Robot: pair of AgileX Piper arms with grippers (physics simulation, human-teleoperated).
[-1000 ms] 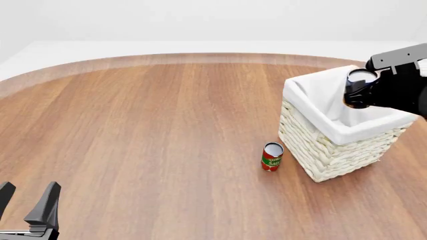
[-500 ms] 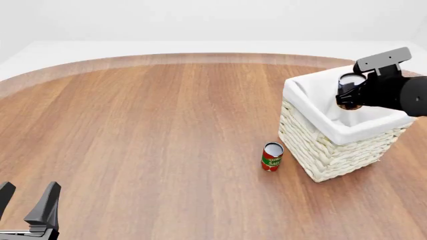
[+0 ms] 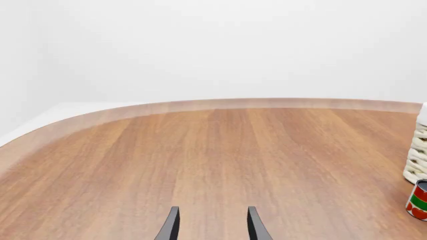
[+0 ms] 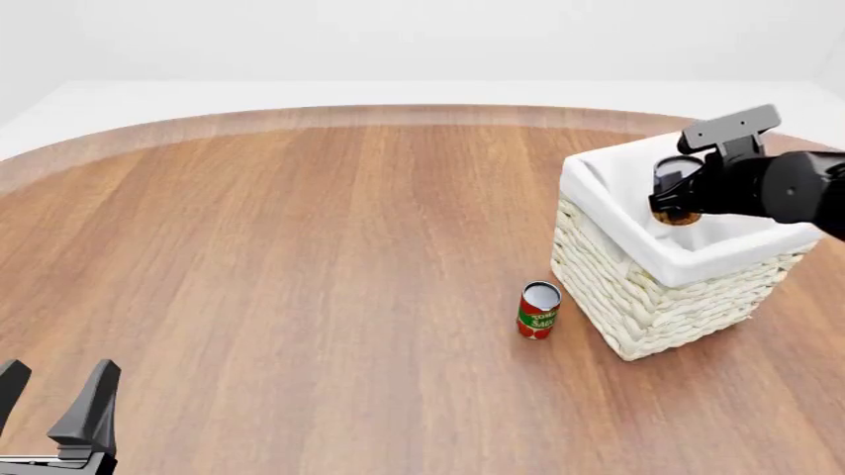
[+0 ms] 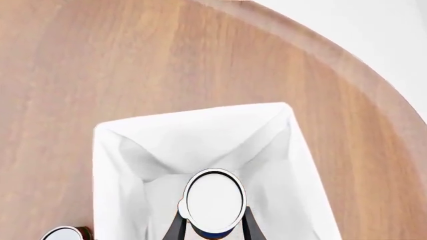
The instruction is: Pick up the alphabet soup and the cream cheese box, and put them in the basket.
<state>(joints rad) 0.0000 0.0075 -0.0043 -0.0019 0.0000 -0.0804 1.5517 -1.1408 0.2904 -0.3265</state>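
Soup can: we see the alphabet soup (image 5: 215, 199) clamped upright in the right end effector (image 4: 676, 201), directly above the basket (image 4: 620, 287) opening, so release means straight down. Left end effector (image 4: 53, 401) rests spread and empty over the desk (image 4: 291, 257). Cream cheese box not visible.

I see basket (image 4: 660, 287) far R on table (image 4: 291, 247); tomato can (image 4: 537, 310) just L of it; my R pincer (image 4: 676, 194) w/ alphabet soup (image 5: 214, 197) over basket.
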